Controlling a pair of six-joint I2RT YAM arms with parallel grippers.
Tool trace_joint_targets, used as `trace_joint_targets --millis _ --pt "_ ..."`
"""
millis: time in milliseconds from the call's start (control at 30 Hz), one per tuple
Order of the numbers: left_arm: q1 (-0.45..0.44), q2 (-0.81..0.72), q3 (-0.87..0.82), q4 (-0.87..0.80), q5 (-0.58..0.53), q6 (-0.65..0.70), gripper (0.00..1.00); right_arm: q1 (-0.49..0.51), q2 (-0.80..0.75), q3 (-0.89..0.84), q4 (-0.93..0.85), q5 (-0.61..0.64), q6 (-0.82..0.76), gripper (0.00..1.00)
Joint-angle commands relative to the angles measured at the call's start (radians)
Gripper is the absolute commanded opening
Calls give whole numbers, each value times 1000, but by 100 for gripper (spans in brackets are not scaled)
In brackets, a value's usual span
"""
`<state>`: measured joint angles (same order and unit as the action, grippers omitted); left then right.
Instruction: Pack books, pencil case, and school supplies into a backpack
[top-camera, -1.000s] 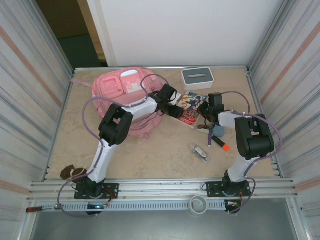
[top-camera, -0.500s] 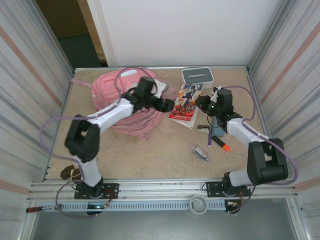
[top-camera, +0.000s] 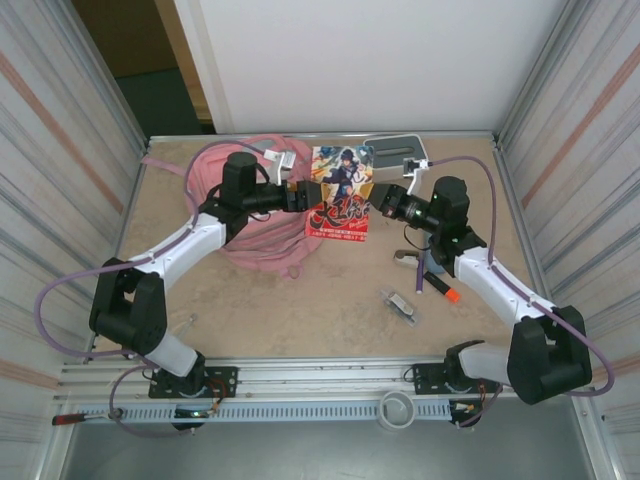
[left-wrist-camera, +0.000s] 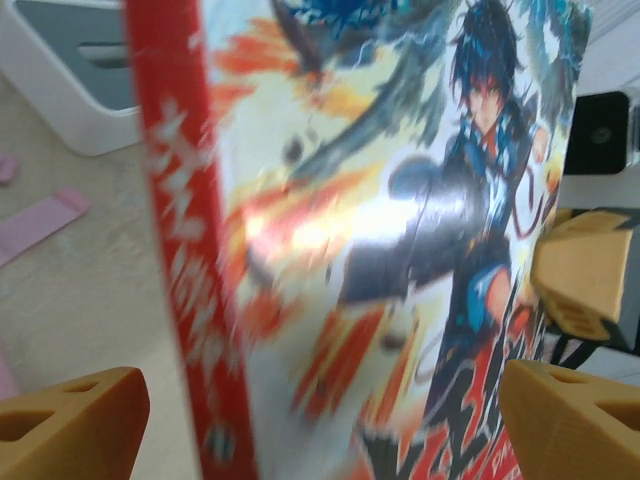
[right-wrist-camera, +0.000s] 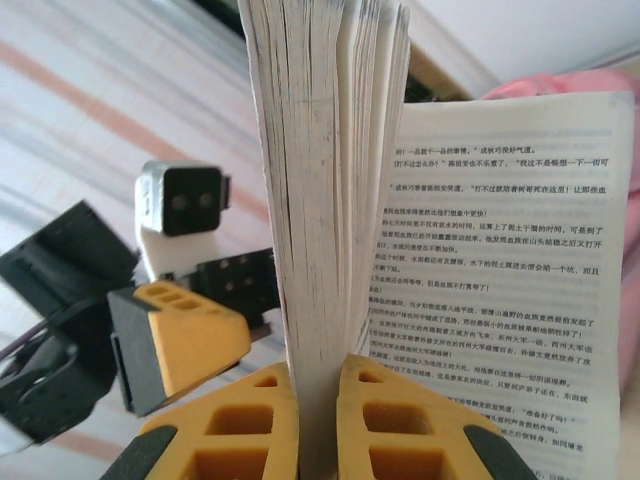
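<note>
The cartoon-cover book (top-camera: 341, 194) stands upright above the table, its red spine (left-wrist-camera: 180, 250) facing my left wrist camera. My right gripper (top-camera: 385, 205) is shut on its page block (right-wrist-camera: 320, 200), with the yellow fingers (right-wrist-camera: 400, 420) pressed on both sides. My left gripper (top-camera: 300, 195) is open at the book's left edge, fingertips (left-wrist-camera: 70, 425) spread wide on either side of the cover and not touching it. The pink backpack (top-camera: 255, 225) lies behind and under the left arm. The orange-tipped marker (top-camera: 441, 286), the clear packet (top-camera: 400, 303) and a beige piece (top-camera: 404, 256) lie at right. The pencil case is out of view.
A white box with a grey top (top-camera: 398, 148) stands at the back, just behind the book. Pink straps (top-camera: 170, 165) trail over the table at back left. Corrugated walls close in both sides.
My right gripper has lifted the book off the table and stood it upright toward the back. My left arm has risen to the book's left edge, and its jaws have opened wider.
</note>
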<state>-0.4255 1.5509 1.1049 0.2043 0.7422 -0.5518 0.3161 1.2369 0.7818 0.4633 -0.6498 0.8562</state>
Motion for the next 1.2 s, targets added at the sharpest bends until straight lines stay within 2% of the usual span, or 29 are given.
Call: trace_joint_targets --millis 0,67,300,333,400,467,533,667,767,933,1000,1067,1167 --pt "1 3 -37 160 106 -105 84 16 -21 59 156 -54 7 0" --pt "2 2 -49 219 133 -140 74 13 -4 59 140 -52 -8 0" --pt "10 -69 -79 231 158 -127 21 -17 37 68 -44 3 -132 1" --pt "10 -85 -84 232 160 -124 15 -17 36 75 -85 10 -160 8" --pt "11 -124 -98 237 164 -116 6 -12 35 97 -189 28 -229 34" --pt "11 -161 -111 240 164 -106 3 0 33 106 -254 45 -268 56" --pt "10 -192 -120 235 160 -93 2 17 39 101 -264 15 -290 70" --pt "11 -236 -133 232 176 -84 0 56 53 84 -219 -68 -312 91" --pt "11 -255 -155 300 193 -122 0 57 70 57 -108 -123 -262 97" --pt "12 -250 -175 380 213 -170 0 85 135 46 170 -259 -111 98" --pt "16 -235 -177 410 220 -196 0 110 166 60 244 -287 -66 95" --pt "27 -217 -175 442 229 -232 0 123 187 62 329 -297 -4 80" --pt "50 -199 -186 457 224 -248 0 101 205 45 457 -294 94 41"
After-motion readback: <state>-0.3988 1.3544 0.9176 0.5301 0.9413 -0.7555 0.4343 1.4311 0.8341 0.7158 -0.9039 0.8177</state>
